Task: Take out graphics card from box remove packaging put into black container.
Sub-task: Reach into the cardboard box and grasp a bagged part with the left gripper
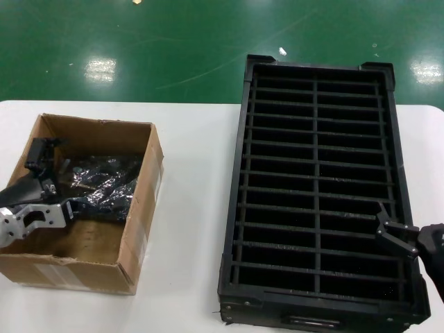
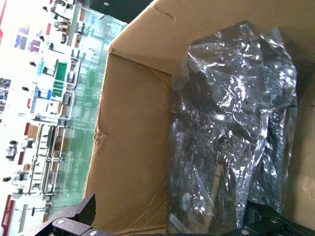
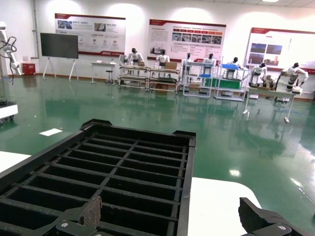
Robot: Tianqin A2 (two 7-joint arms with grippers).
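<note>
While the left gripper (image 1: pixel 59 182) sits inside the box (image 1: pixel 139 229), fingers apart, the bagged graphics card (image 2: pixel 231 128) lies right ahead. Right gripper (image 1: pixel 388 232), spread wide, hovers over the black container's (image 1: pixel 236 208) near corner.

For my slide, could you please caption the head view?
Left gripper open inside the cardboard box over the bagged card; right gripper at the black crate.
</note>
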